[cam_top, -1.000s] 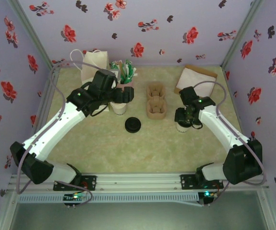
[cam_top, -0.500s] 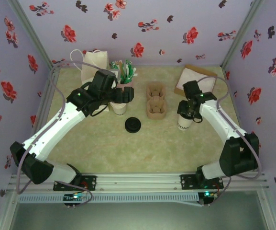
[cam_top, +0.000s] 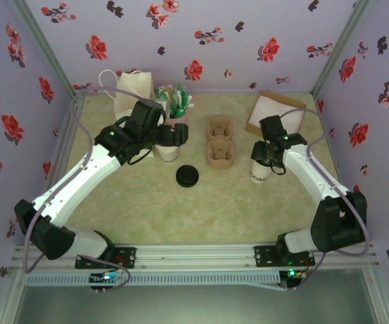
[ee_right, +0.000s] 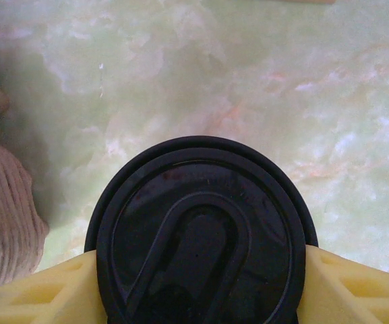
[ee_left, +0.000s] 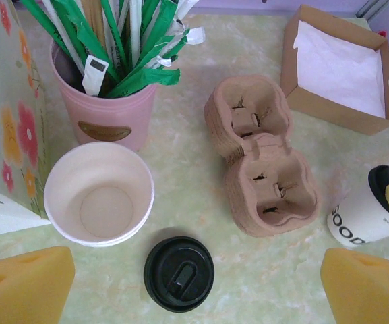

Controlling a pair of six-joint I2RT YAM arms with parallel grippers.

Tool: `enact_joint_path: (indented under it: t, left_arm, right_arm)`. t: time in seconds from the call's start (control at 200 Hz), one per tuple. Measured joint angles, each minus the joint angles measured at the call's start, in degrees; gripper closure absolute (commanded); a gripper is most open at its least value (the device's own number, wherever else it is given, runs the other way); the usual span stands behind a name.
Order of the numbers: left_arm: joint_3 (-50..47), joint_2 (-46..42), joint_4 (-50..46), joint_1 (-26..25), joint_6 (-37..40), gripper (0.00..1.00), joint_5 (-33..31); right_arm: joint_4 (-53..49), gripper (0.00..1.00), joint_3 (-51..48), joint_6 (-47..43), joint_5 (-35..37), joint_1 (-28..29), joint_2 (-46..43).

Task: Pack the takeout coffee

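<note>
The takeout coffee (cam_top: 259, 173) is a cream-white cup with a black lid (ee_right: 201, 229), standing on the table right of the brown pulp carrier (cam_top: 220, 143). My right gripper (cam_top: 266, 156) reaches down over it. In the right wrist view, the gripper (ee_right: 201, 289) has one yellow finger (ee_right: 42, 290) pressed against each side of the lid. The cup also sits at the right edge of the left wrist view (ee_left: 366, 219). My left gripper (cam_top: 174, 136) hangs open above the table near the stack of cups (cam_top: 167, 152), its fingers (ee_left: 22, 280) wide apart with nothing between them.
A loose black lid (cam_top: 187, 176) lies in front of the carrier (ee_left: 261, 162). A pink cup of green sachets (ee_left: 106, 115) and a paper bag (cam_top: 132, 91) stand at the back left. A cardboard box of napkins (cam_top: 275, 111) sits at the back right.
My right gripper has shifted slightly back and settled over the coffee cup, its fingers narrowing onto the lid. The left arm has not moved.
</note>
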Motion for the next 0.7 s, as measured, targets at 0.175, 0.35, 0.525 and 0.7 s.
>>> enact_joint_path:
  t: [0.175, 0.35, 0.525, 0.7]
  left_arm:
    - [0.0, -0.1, 0.0, 0.0, 0.1, 0.05, 0.0]
    - [-0.1, -0.4, 0.0, 0.0, 0.1, 0.05, 0.0]
    - [-0.2, -1.0, 0.0, 0.0, 0.1, 0.05, 0.0]
    - [-0.7, -1.4, 0.2, 0.0, 0.1, 0.05, 0.0]
  right_arm:
    - [-1.7, 0.33, -2.5, 0.5, -0.1, 1.5, -3.4]
    - [-2.0, 0.32, -3.2, 0.6, 0.0, 2.0, -4.4]
    - [-2.6, 0.33, -4.2, 0.9, 0.0, 2.8, -5.8]
    - [-3.0, 0.34, -6.2, 2.0, 1.0, 4.7, -8.6]
